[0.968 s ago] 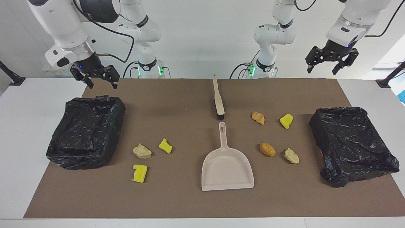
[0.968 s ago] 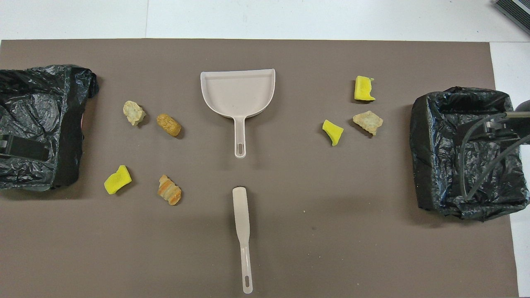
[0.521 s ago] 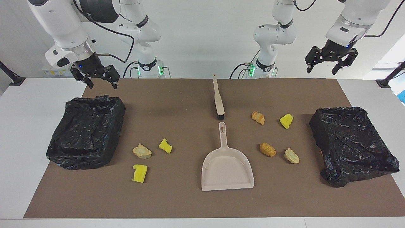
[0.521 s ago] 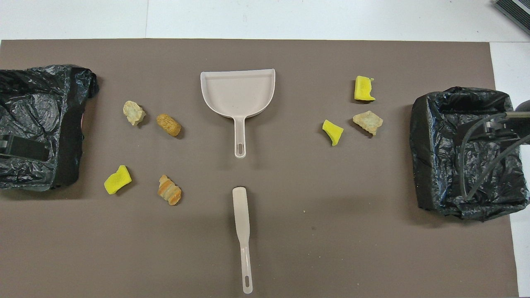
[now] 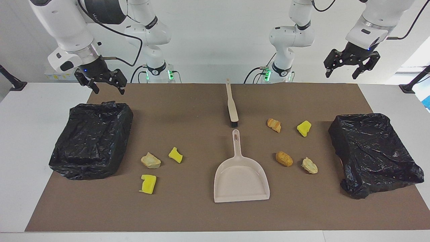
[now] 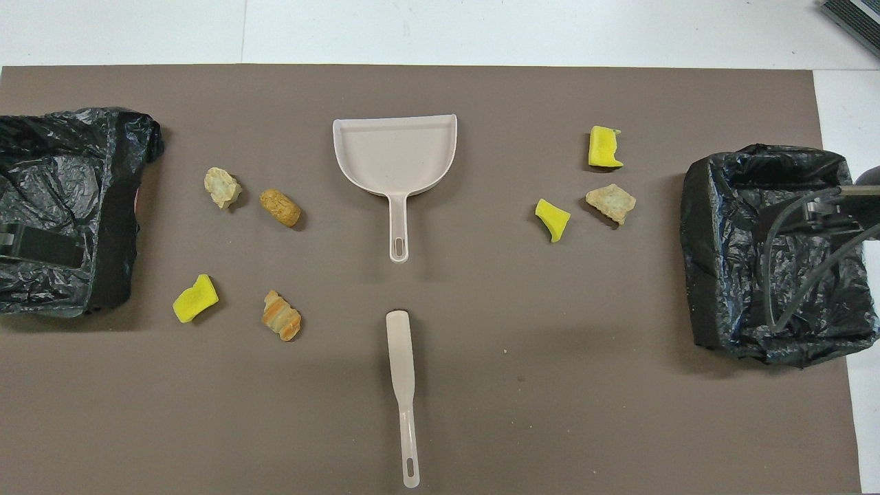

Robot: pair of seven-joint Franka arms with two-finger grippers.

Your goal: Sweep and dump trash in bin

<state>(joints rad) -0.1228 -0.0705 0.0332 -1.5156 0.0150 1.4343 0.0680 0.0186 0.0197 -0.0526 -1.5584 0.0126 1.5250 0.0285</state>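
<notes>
Nothing is swept yet.
Both the left gripper point(image 5: 352, 69) and right gripper point(image 5: 105, 82) hang open; grab the brush point(image 5: 232, 107) and dustpan point(image 5: 241, 176) by their handles, then push all 7 scraps point(image 5: 150, 160) in.

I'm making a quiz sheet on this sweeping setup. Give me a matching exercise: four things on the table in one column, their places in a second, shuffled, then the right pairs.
Things
1. brush
2. dustpan
3. oval brown lump
4. right gripper

Places
A. raised over the mat's edge, beside a black-bagged bin
B. middle of the mat, farther from the robots than the brush
C. between the dustpan and a pale crusty lump
D. middle of the mat, handle pointing toward the robots

Pairs: 1-D, 2-B, 3-C, 4-A
</notes>
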